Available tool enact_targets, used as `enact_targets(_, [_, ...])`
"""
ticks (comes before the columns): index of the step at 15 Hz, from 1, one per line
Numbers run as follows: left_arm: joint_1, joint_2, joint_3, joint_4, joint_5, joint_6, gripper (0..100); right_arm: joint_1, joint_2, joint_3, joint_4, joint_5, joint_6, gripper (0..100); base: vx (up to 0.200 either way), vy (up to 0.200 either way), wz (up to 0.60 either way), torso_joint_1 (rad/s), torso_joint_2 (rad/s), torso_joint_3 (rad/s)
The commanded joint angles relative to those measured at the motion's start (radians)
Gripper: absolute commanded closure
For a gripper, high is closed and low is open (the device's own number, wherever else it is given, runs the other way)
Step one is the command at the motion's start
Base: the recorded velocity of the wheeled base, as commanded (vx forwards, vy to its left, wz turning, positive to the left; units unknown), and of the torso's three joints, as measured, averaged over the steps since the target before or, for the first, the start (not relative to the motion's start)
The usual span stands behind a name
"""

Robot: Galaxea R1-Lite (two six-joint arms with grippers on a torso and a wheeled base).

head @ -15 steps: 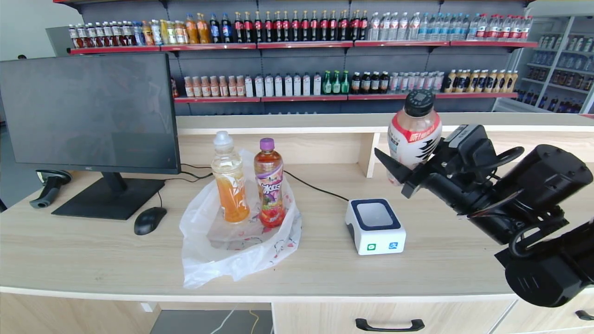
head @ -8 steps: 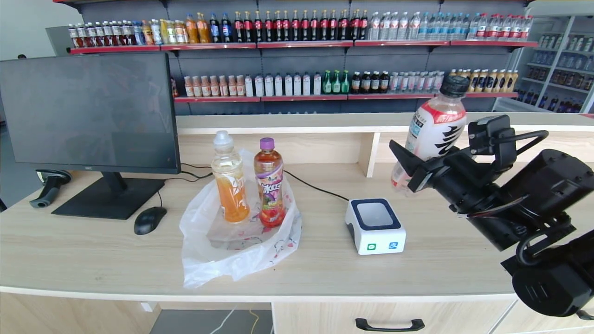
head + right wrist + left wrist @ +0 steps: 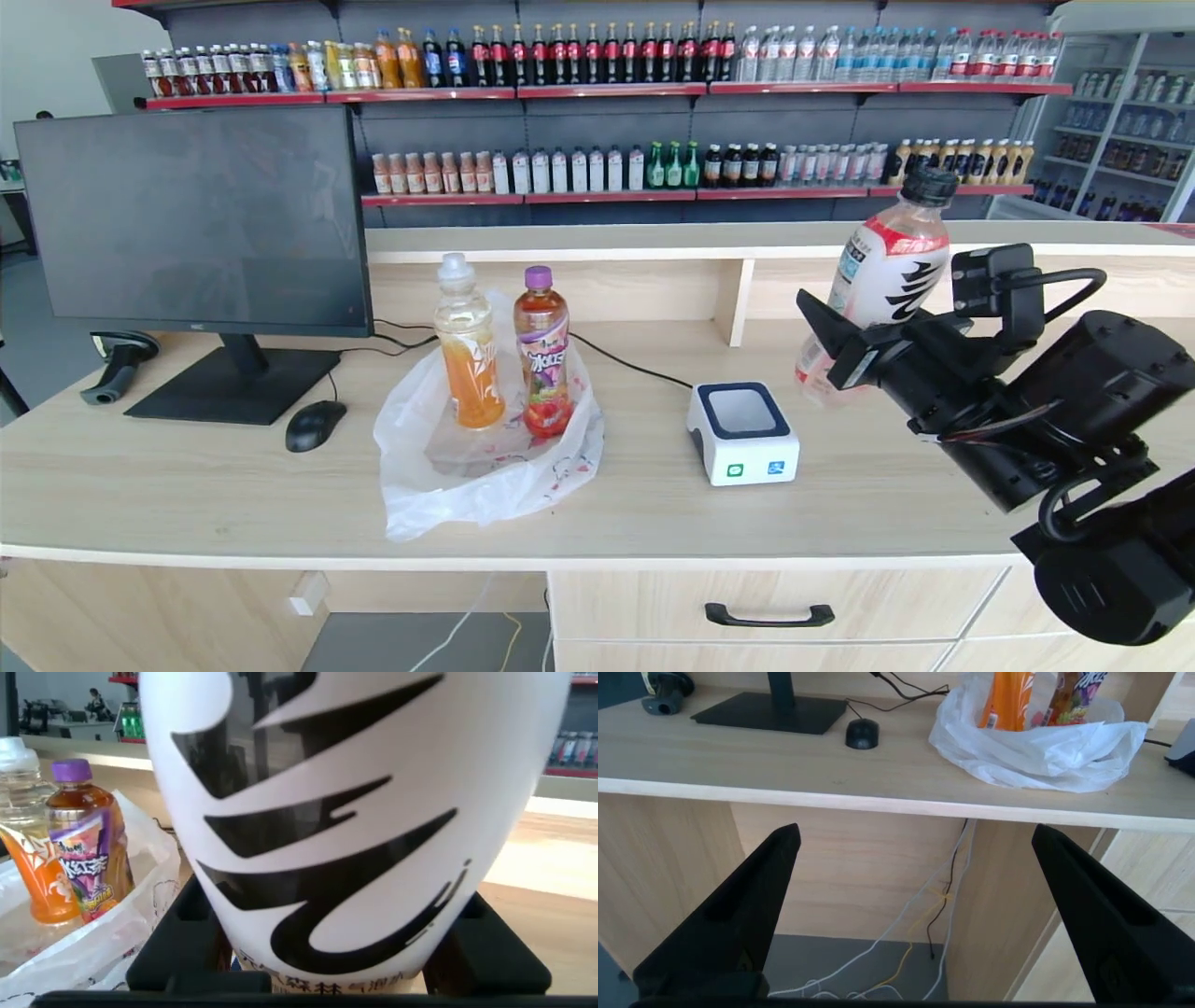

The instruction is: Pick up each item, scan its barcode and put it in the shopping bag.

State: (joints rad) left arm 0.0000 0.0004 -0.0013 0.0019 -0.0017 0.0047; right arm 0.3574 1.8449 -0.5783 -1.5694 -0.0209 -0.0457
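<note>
Right gripper [image 3: 845, 345] clamps a white-labelled, black-capped bottle [image 3: 892, 271] over the pale wooden counter [image 3: 187, 495], near a white box scanner [image 3: 742, 434] and crumpled white plastic bag [image 3: 485, 485]; left gripper [image 3: 915, 835] spread open; stocked shelves [image 3: 607, 91] behind.

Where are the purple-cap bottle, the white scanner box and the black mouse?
Plastic bottle with purple cap [image 3: 544, 359], head view, its label.
Small white scanner box [image 3: 738, 412], head view, its dark top window.
Black computer mouse [image 3: 315, 426], head view, its rounded back.
</note>
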Motion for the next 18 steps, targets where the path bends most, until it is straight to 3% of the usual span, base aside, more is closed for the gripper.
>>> enact_targets(1, [0.0, 0.0, 0.0, 0.0, 0.0, -0.002, 0, -0.005, 0.013, -0.003, -0.001, 0.001, 0.009, 100, 0.0, 0.2, 0.0, -0.007, 0.0, 0.007])
enact_targets(11, [0.0, 0.0, 0.0, 0.0, 0.0, -0.002, 0, -0.006, -0.012, 0.043, -0.001, -0.001, 0.02, 100, 0.0, 0.2, 0.0, 0.002, 0.0, 0.001])
enact_targets(15, [0.0, 0.0, 0.0, 0.0, 0.0, 0.0, 0, -0.006, -0.013, 0.055, -0.001, -0.001, 0.02, 100, 0.0, 0.0, 0.0, 0.0, 0.0, 0.0])
enact_targets(18, [0.0, 0.0, 0.001, 0.0, 0.0, 0.0, 0, -0.005, -0.027, 0.055, -0.001, -0.001, 0.02, 100, 0.0, 0.0, 0.6, -0.001, 0.0, 0.004])
